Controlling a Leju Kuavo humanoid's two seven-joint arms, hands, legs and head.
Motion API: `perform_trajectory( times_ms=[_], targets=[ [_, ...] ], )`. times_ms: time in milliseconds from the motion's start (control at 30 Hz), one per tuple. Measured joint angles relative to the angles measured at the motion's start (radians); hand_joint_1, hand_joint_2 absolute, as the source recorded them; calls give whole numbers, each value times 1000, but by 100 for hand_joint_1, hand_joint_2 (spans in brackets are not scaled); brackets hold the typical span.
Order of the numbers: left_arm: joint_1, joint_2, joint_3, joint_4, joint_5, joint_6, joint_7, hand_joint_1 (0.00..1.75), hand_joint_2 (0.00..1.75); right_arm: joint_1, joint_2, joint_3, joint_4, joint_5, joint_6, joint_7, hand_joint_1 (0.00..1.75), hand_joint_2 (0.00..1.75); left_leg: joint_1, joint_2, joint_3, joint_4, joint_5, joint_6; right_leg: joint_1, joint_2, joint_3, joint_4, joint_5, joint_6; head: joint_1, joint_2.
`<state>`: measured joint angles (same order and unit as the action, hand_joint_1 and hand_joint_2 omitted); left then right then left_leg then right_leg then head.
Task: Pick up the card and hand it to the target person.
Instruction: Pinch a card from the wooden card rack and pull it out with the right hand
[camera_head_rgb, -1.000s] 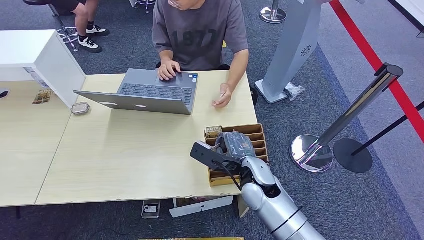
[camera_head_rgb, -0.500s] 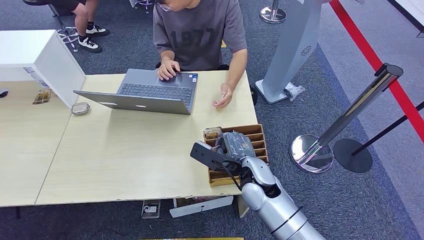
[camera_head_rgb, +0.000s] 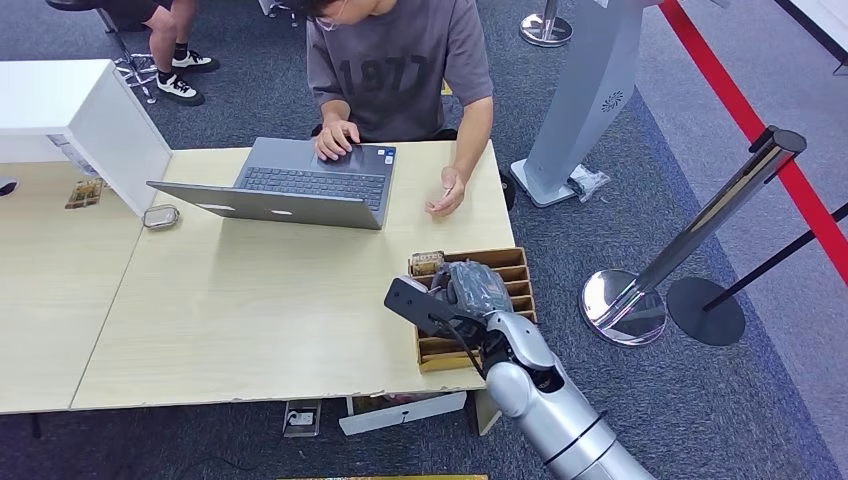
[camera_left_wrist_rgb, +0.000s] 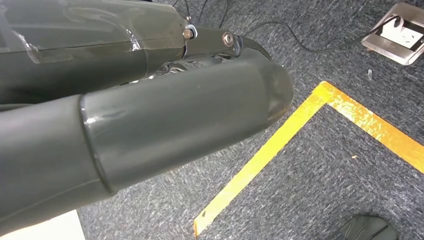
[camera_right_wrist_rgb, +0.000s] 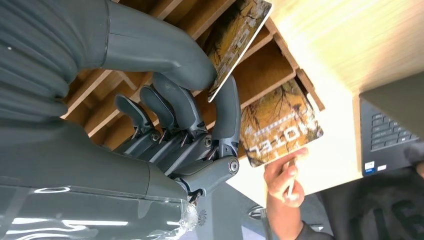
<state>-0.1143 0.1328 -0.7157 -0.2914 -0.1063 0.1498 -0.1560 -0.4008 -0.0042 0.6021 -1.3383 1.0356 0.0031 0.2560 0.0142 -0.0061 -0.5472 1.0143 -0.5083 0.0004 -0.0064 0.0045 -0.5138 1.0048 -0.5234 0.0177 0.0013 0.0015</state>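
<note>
Card pinched in right robot hand

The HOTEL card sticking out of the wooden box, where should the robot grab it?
By the free end of the HOTEL card, which sticks out past the wooden card box. Pinch its flat faces from the open side; the rest sits in a slot.

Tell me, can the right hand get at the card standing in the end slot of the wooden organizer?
Probably yes. The right hand is already over the wooden organizer, pinching one card between thumb and finger, and the other card stands beside its fingertips, unobstructed. But it is occupied.
</note>
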Motion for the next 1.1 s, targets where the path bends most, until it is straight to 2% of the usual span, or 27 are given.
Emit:
perform_trajectory(
  times_ms=[700, 1100],
  targets=[
    [1, 0, 19, 6, 3, -6, 12, 0, 0, -30, -27, -133, -81, -69, -12, 20, 151, 175, 0, 0, 0, 0, 0, 0, 0, 0, 0, 0, 0, 0, 0, 0],
    [2, 0, 26, 6, 6, -10, 21, 0, 0, -55, -29, -202, -119, -168, -31, 7, 161, 175, 0, 0, 0, 0, 0, 0, 0, 0, 0, 0, 0, 0, 0, 0]
  ],
)
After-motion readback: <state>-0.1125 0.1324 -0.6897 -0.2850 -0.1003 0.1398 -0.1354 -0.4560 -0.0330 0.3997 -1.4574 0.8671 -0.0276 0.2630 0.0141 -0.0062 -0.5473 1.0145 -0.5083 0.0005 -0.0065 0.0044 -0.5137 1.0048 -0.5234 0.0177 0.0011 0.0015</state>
